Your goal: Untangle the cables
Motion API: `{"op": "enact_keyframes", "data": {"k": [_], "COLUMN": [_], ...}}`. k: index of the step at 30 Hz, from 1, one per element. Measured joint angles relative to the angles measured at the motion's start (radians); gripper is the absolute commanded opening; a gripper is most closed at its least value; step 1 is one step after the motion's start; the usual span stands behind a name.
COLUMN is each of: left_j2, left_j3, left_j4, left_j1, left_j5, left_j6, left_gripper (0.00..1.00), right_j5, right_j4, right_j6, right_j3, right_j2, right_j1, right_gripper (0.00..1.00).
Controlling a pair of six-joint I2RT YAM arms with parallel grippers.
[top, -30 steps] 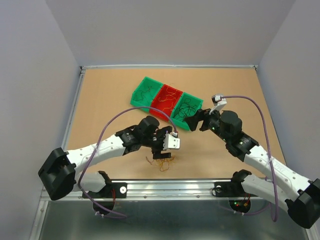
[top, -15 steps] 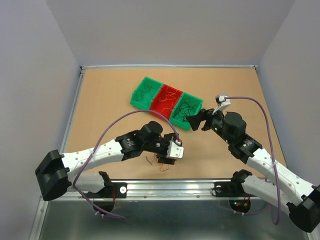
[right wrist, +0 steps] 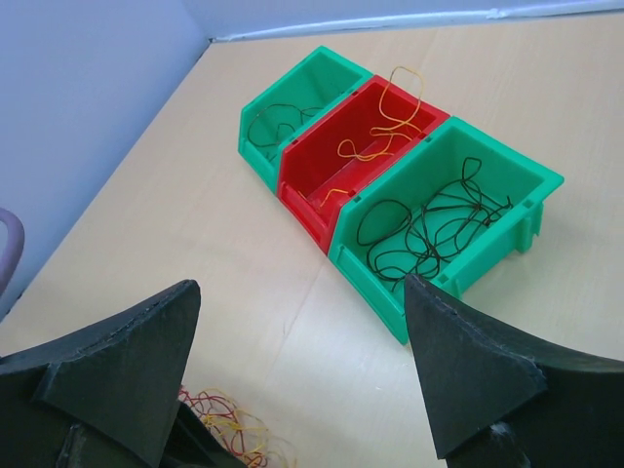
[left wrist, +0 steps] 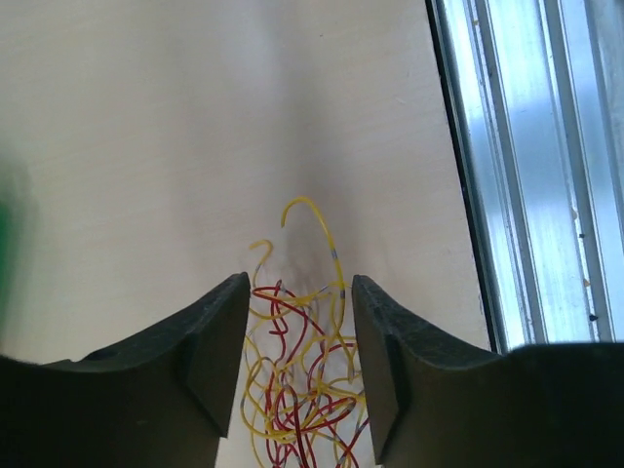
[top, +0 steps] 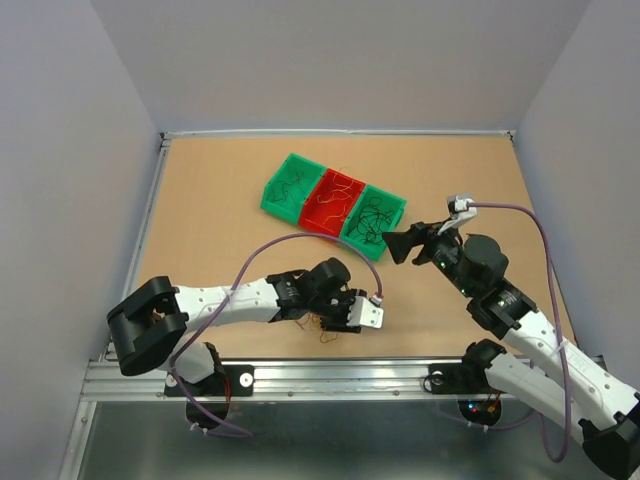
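1. Two grippers are in view. The left gripper [left wrist: 297, 292] is partly open, its two fingers [left wrist: 219, 341] on either side of a loose tangle and clamping nothing.
2. The cables [left wrist: 297, 390] there are one heap of yellow and red strands (too knotted to count). The heap lies on the table [left wrist: 175, 117] between those fingers, and one yellow hook curls out past the tips.
3. One metal rail [left wrist: 526, 195] runs just beside the left gripper's right finger.
4. The right gripper [right wrist: 297, 292] is wide open and holds nothing. The heap lies low, near its left finger.
5. Ahead of the right gripper, three bins sit touching in a row: a far green bin [right wrist: 255, 146], a red bin [right wrist: 310, 216] and a near green bin [right wrist: 370, 288].
6. The two green bins hold black cables, and the red bin holds orange-yellow ones.
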Motion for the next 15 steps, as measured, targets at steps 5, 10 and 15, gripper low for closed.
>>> {"op": "enact_keyframes", "data": {"k": [5, 10, 15], "left_j2": [0.014, 0.002, -0.137], "left_j3": [0.009, 0.027, 0.035], "left_j4": [-0.003, -0.002, 0.000], "left_j1": [0.000, 0.001, 0.034], "left_j5": [-0.023, -0.033, -0.023], "left_j6": [-0.005, -0.020, -0.070], "left_gripper": [0.00, 0.00, 0.00], "right_j5": [0.006, -0.010, -0.076], "right_j4": [-0.003, -0.006, 0.021], "right_j6": [-0.010, -0.037, -0.089], "right_j3": [-0.009, -0.014, -0.035], "right_j2": [-0.025, -0.027, -0.031], "right_j1": [0.000, 0.000, 0.000], "right_gripper": [0.90, 0.90, 0.92]}}
